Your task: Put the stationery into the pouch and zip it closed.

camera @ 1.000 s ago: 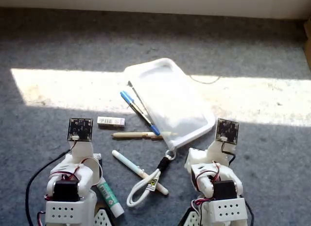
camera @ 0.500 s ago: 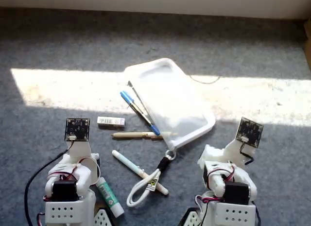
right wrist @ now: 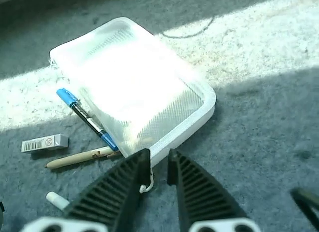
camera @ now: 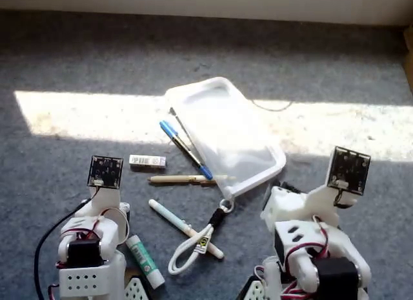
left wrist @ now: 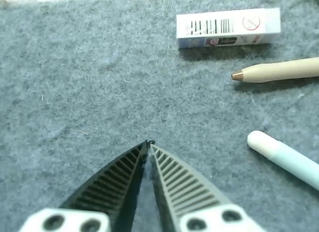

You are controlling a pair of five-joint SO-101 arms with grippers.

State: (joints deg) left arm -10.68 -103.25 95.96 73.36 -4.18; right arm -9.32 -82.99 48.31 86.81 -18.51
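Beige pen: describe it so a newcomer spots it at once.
Find the white mesh pouch on the grey carpet. Beside its strap corner lies the beige pen. It is the only tan one, between the barcoded white box and the pale blue marker.

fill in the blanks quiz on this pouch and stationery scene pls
The left gripper is ___ and holds nothing.
The colour of the pouch is ___.
The glue stick lies by the base of the ___ arm.
Missing words: shut; white; left.
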